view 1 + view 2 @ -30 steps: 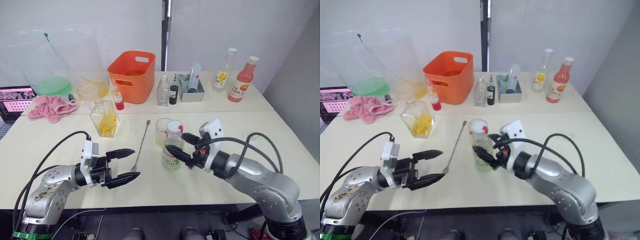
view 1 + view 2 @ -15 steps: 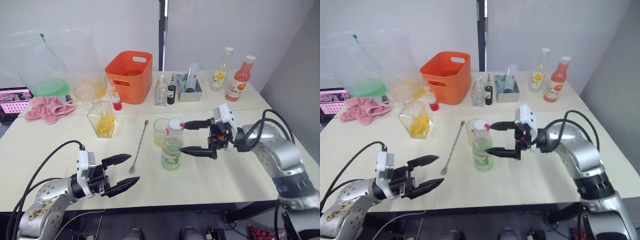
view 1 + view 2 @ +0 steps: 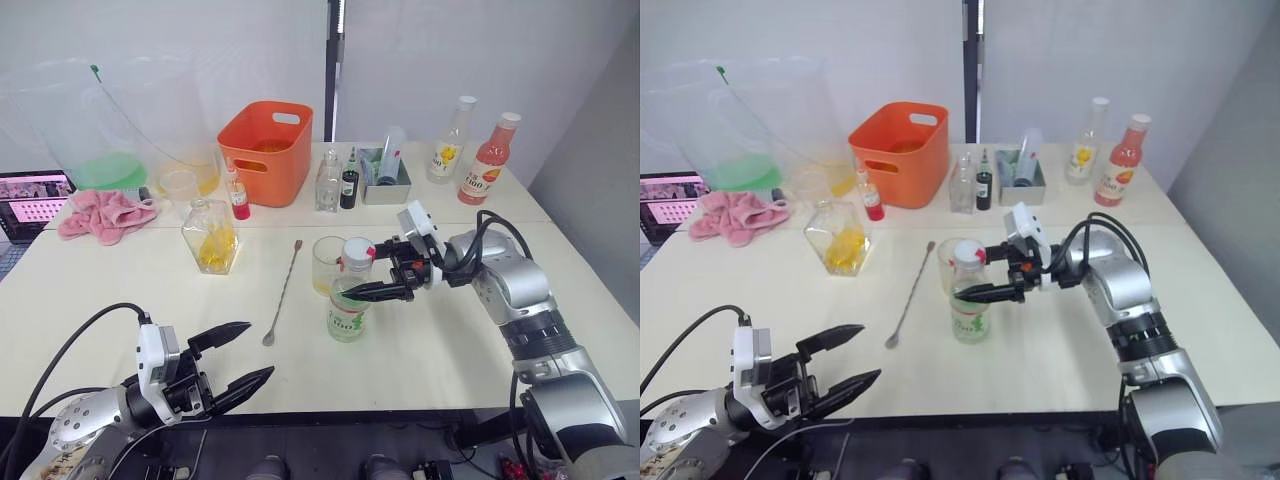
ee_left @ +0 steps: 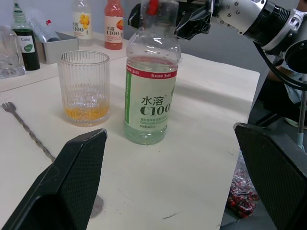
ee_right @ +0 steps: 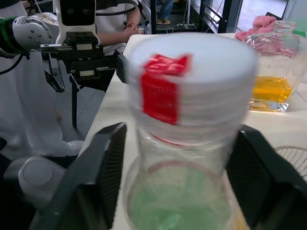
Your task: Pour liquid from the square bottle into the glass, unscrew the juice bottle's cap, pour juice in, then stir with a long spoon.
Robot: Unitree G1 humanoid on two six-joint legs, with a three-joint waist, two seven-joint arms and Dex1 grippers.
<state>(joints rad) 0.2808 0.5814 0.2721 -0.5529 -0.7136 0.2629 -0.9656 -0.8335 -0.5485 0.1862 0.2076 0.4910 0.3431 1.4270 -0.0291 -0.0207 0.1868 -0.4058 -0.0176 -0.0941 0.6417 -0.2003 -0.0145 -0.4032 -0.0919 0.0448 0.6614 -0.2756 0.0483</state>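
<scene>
Thin clear plastic, the juice bottle [image 3: 347, 298] looks light and tippy — we'd grip the white cap [image 3: 357, 250]; right gripper [image 3: 383, 268] fingers apart astride it, left gripper [image 3: 238, 356] open at seven o'clock.

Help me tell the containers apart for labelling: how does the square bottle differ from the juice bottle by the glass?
The square bottle is squat, angular clear glass holding yellow liquid; the juice bottle is taller, round, with a green-and-white label and pale liquid. The square bottle stands alone, far from both claws; the juice bottle sits between the open fingers of the right claw, at cap height, beside the glass. Both stand upright on the table.
</scene>
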